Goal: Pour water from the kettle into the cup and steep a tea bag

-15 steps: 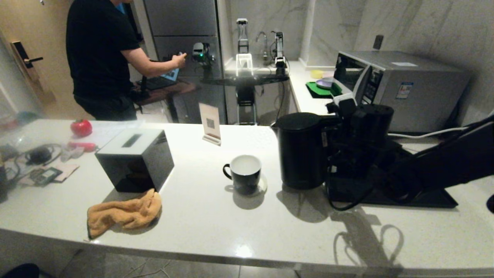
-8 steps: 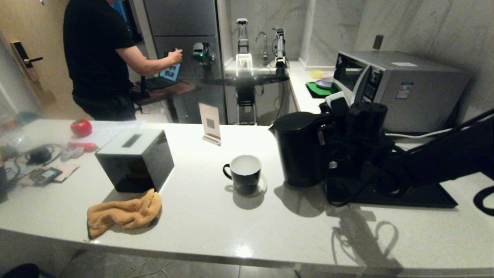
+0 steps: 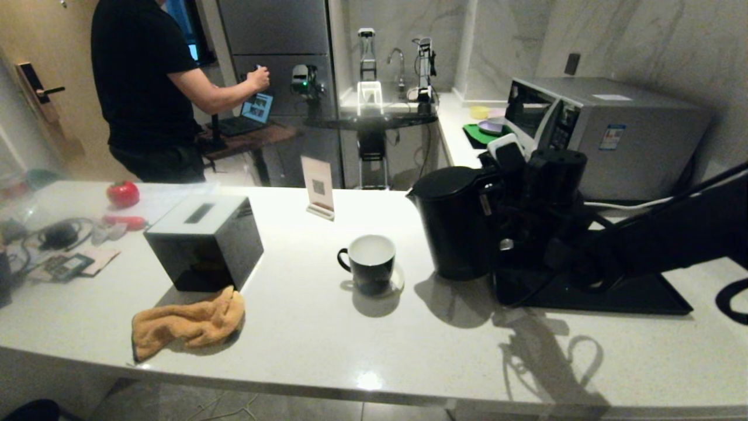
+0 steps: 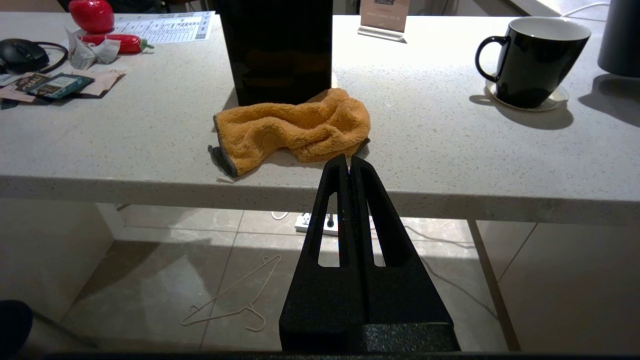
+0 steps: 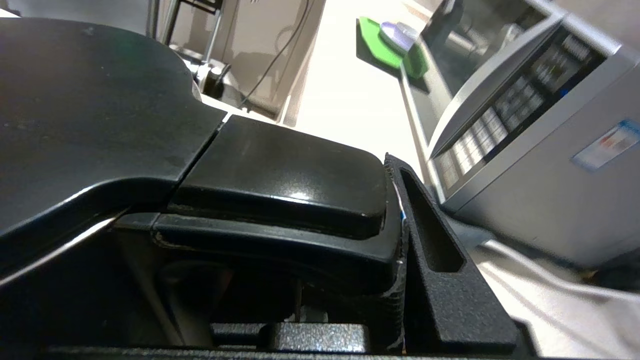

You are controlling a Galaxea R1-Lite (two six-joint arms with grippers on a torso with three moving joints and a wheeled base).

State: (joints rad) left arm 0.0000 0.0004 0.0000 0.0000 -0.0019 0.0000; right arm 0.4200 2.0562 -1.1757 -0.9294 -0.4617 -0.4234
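Over the last second the kettle (image 3: 457, 222) has lifted and shifted slightly toward the cup (image 3: 368, 263), which sits at its nine o'clock on the counter (image 3: 327, 327); the pour looks about to start. The right gripper (image 3: 497, 210) pinches the kettle's handle, which only the right wrist view shows close up. The left gripper (image 4: 348, 162), jaws pressed together, hangs parked higher than the counter top, seen only by its own camera.

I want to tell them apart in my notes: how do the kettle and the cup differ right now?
The kettle is tall, closed by a flat lid; the cup is low and open, showing a white inside. The right claw grips the kettle's handle; nothing touches the cup, which stands on a small saucer. The kettle's handle faces right in the head view, the cup's faces left. Both are black outside.
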